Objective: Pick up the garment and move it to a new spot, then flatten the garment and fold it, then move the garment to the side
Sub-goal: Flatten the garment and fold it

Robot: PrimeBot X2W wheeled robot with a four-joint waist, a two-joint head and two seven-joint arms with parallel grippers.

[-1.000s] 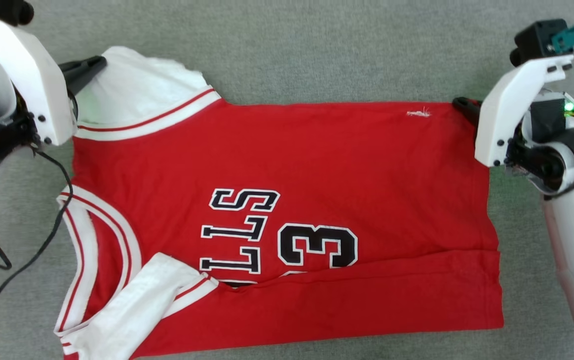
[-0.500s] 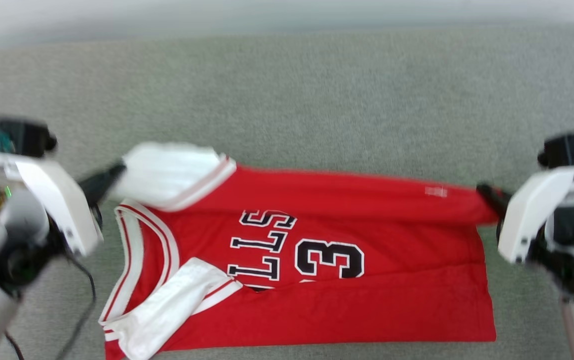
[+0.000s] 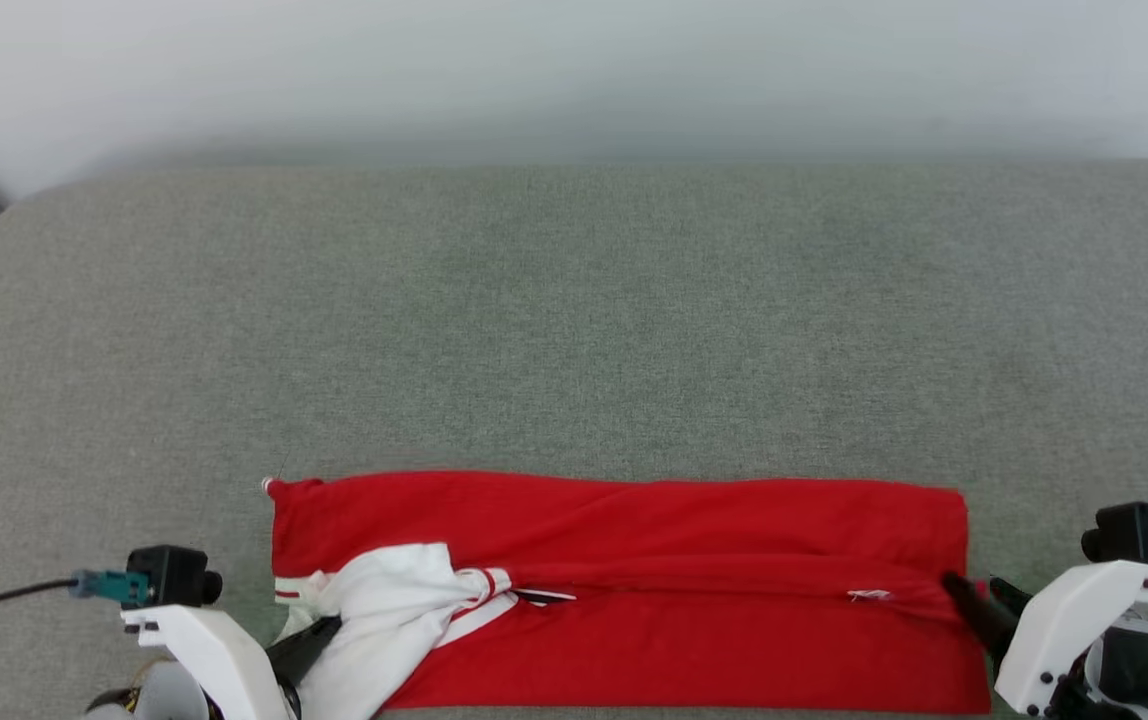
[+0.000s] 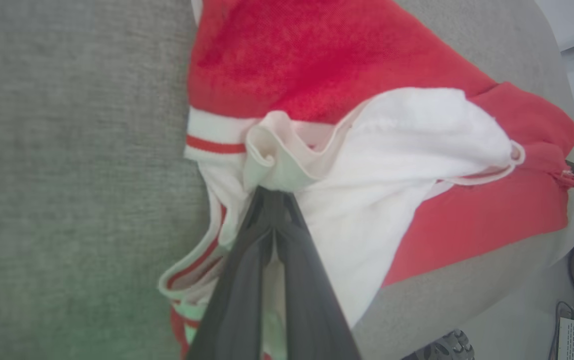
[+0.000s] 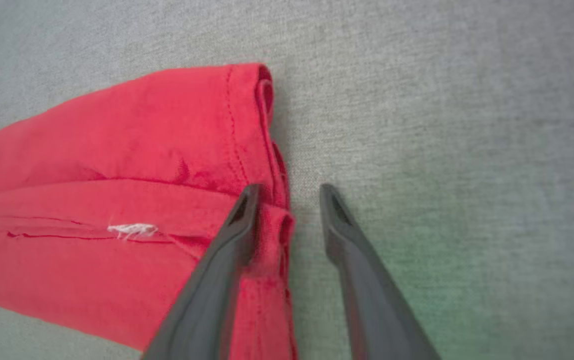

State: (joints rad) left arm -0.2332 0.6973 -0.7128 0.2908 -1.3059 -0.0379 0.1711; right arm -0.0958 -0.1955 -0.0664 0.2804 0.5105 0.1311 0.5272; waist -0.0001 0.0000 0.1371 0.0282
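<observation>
Garment [image 3: 634, 650] lies folded lengthwise; left gripper [image 4: 273, 195] pinches its white sleeve; right gripper [image 5: 289, 194] spread at its hem.

The garment [image 3: 634, 640] is recorded lying lengthwise on the bench [image 3: 574, 320], across the bottom of the head view from lower left to lower right. A sleeve [image 3: 384, 610] is bunched on top of its left end, with the left end effector [image 3: 306, 645] at that sleeve. The right end effector [image 3: 974, 605] is placed at the garment's right edge. In the right wrist view, one finger [image 5: 237, 220] is seen over the hem and the other on the bench just beside it.
</observation>
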